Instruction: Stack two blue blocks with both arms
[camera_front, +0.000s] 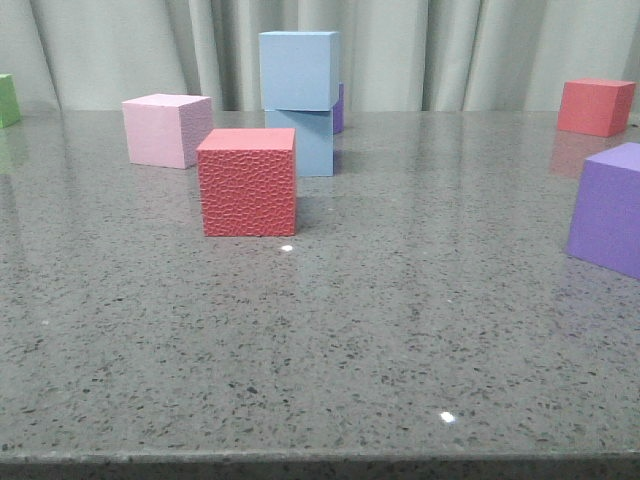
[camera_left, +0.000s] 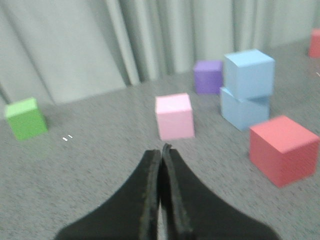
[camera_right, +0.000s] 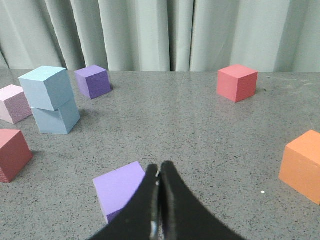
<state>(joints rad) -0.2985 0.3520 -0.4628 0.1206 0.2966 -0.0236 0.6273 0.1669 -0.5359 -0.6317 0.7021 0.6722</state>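
We see one blue block (camera_front: 299, 70) stacked on the other (camera_front: 312, 142), upper centre; our left gripper (camera_left: 161, 150) and right gripper (camera_right: 160, 167) are closed, empty.

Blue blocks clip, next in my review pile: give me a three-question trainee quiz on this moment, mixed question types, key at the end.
1. True or false: the upper blue block sits exactly square on the lower blue block.
2. Multiple choice: which block stands nearest the camera in the front view, just before the stack? A) pink block B) red block C) green block
3. Short answer: how do the jaws of the left gripper and right gripper stand, and do they hold anything?

Key
1. False: it is twisted and overhangs towards the front.
2. B
3. Both pairs are shut and hold nothing.
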